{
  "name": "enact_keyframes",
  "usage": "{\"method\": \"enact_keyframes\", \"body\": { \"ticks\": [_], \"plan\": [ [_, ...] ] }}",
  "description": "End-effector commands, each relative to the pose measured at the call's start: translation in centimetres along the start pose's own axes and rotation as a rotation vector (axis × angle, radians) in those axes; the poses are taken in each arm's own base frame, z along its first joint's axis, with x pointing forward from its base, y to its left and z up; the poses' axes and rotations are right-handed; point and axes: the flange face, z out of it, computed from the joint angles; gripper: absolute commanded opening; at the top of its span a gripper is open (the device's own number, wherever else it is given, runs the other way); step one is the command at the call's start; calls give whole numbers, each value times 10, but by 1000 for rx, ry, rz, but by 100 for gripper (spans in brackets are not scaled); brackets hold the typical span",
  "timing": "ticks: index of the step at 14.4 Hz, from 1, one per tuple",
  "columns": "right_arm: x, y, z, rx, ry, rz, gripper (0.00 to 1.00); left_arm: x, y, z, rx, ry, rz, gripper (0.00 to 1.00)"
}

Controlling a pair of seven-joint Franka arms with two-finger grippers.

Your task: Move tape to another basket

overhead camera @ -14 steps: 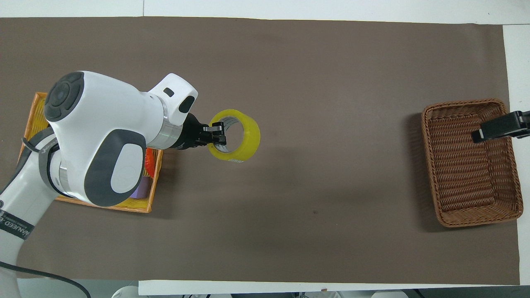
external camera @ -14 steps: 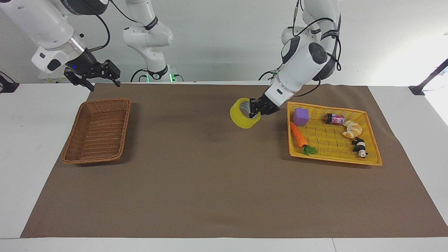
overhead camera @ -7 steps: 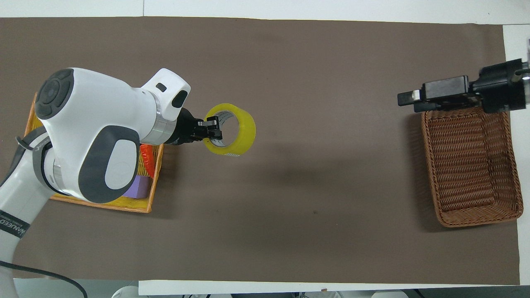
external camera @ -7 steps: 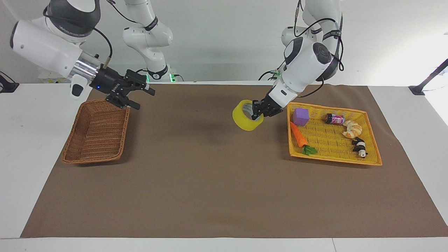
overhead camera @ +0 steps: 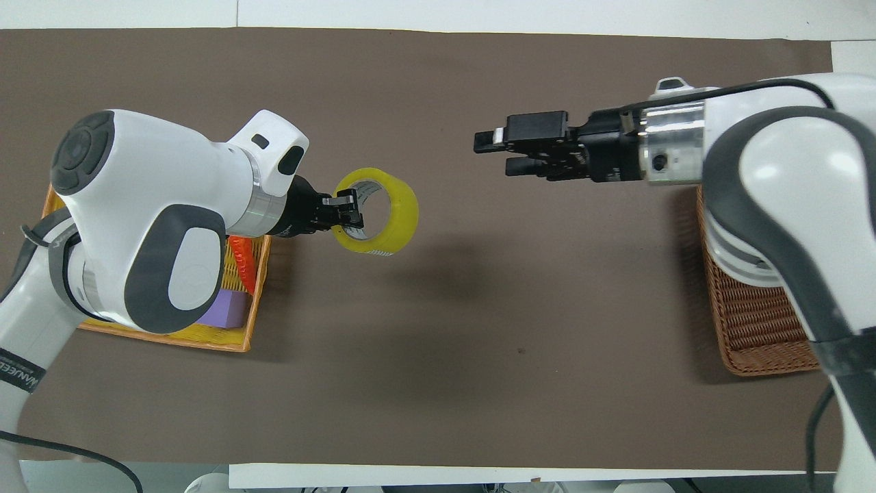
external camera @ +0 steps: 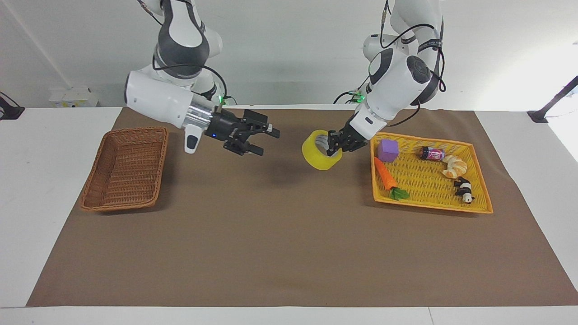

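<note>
Over the brown mat, between the two baskets, we hold the tape (external camera: 321,156) in the air with our left gripper (external camera: 334,143), its fingers pinched tight on the ring's wall. We judge the task about halfway: the roll is out of the yellow tray (external camera: 476,208), where the carrot (external camera: 385,174) and purple cube (external camera: 388,150) remain, but the wicker basket (external camera: 124,168) at the right arm's end holds nothing. Our right gripper (external camera: 265,141) hangs over the mat with fingers spread wide, pointing at the tape but well apart from it; a handover looks likely next
</note>
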Motion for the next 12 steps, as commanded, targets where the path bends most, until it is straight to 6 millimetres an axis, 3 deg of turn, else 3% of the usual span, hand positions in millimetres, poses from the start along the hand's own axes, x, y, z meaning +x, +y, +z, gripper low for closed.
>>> {"method": "enact_keyframes", "body": {
  "ticks": [1,5,7,12],
  "plan": [
    [-3,14,30,23,-6,3,99,2,8,-4,-22,11,-3,2],
    [-24,16,72,-14,-21,5,99,2,11,-5,-25,15,3,2],
    [-28,25,77,-21,-27,24,99,1,9,-3,-21,11,5,2],
    [-35,21,84,-16,-56,33,99,0,7,-2,-18,8,6,2]
  ]
}}
